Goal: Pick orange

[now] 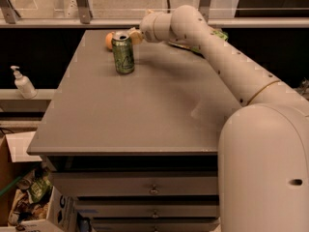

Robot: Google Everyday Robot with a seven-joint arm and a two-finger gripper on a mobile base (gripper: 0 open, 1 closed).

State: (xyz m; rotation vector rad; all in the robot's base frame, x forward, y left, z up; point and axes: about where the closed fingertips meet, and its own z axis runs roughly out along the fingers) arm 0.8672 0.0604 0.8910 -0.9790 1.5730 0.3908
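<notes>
The orange (109, 40) is a small round fruit at the far left edge of the grey table (145, 110), mostly hidden behind the green soda can (123, 52). The can stands upright just in front of it. My gripper (133, 36) reaches in from the right at the table's far end, just behind and right of the can's top, close to the orange. Its pale fingers are partly hidden by the can.
A green packet (218, 35) lies at the far right behind my arm. A soap dispenser (22, 82) stands on a ledge to the left. Drawers (145, 187) sit under the table. A box of clutter (29, 197) lies on the floor at lower left.
</notes>
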